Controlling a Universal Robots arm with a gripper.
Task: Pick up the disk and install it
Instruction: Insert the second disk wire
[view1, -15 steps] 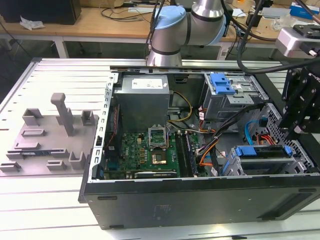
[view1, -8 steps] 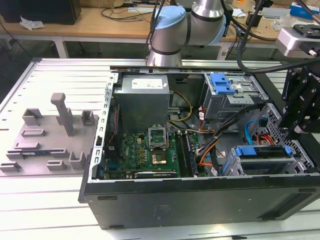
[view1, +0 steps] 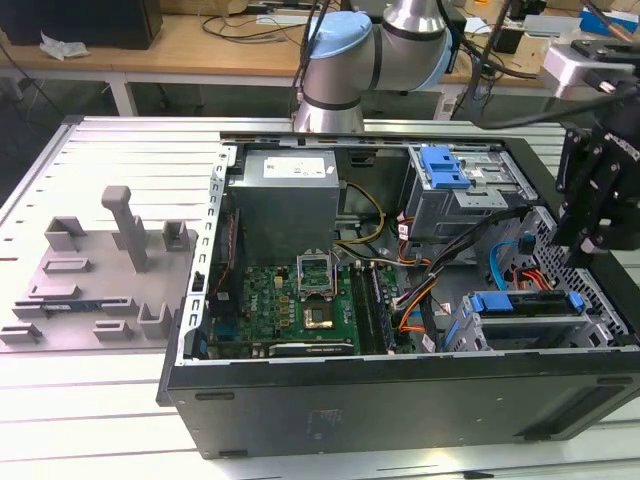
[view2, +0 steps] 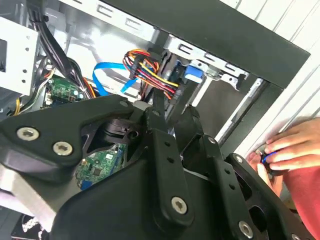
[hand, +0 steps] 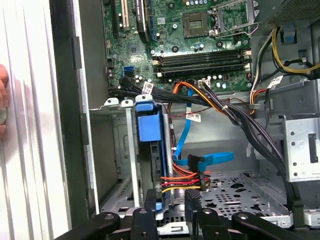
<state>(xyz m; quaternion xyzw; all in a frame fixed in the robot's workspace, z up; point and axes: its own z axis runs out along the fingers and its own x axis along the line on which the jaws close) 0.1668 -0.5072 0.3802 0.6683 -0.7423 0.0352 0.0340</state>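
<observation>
The disk (view1: 520, 305) sits edge-up in the lower drive bay at the exterior view's right of the open computer case, its blue carrier rail and end tabs on top. In the first wrist view the disk (hand: 149, 130) stands in the bay with its blue tab nearest the motherboard. My gripper (view1: 590, 240) hangs just above that bay. Its fingers are apart, and the gripper (hand: 170, 210) is open with the disk's end showing in the gap. In the second wrist view the gripper (view2: 174, 107) points toward the blue tab of the disk (view2: 194, 74).
A person's hands are over the white table, clear of the case. A blue data cable (hand: 210, 160) and a power cable bundle (hand: 185, 182) lie next to the disk. A blue latch piece (view1: 443, 165) tops the upper cage. Grey fixtures (view1: 110, 260) stand outside the case.
</observation>
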